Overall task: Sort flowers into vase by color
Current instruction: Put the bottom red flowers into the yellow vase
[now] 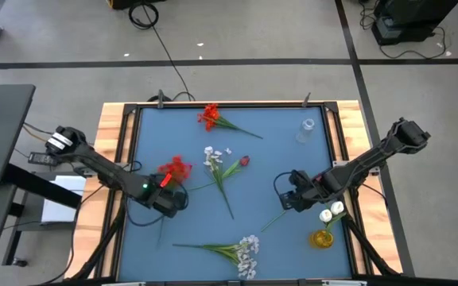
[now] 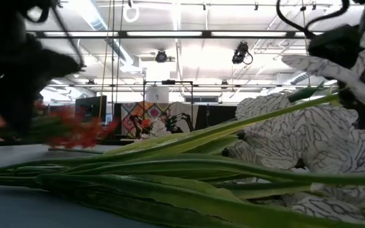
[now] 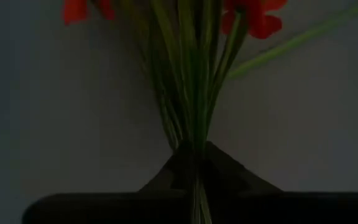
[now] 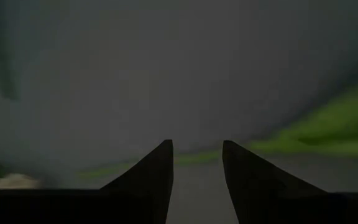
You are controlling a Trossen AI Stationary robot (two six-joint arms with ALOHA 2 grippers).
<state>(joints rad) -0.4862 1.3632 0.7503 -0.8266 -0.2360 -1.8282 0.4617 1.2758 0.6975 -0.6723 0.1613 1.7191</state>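
Red bloom flower [image 1: 175, 168] is the thing in hand: left tool [image 1: 168, 196] sits partway up its stem bundle, fingers pinched shut on the green stems, clear in the left wrist view [image 3: 194, 180]. The stems run straight away from the tool, long axis toward the tabletop's far edge, blooms at the far end, just beyond the tool. Left arm is the one on it; right arm is well apart.

Right tool [image 1: 291, 195] hovers right of the centre flower, near the amber vase [image 1: 322, 237], fingers parted with a gap and nothing between them [image 4: 197, 180]. A thin green stem [image 1: 277, 216] lies just beside it, slanting toward the near edge.

Count on the blue tabletop [image 1: 277, 159]:
- red bloom flowers: two, the held one and another [image 1: 210, 117] near the far edge
- dark red bud stem: one [image 1: 243, 162], centre
- tiny white blossom sprays: two, one centre [image 1: 213, 156], one [image 1: 247, 250] near the near edge
- white buds: one pair [image 1: 331, 211], standing in the amber vase
- vases: two, the amber one and a clear one [image 1: 307, 127] far right of centre

Judgement: the lift turns on the grip sitting partway up the stems, so the blooms will likely droop ahead of the tool. The clear vase lies across the tabletop from the left tool.
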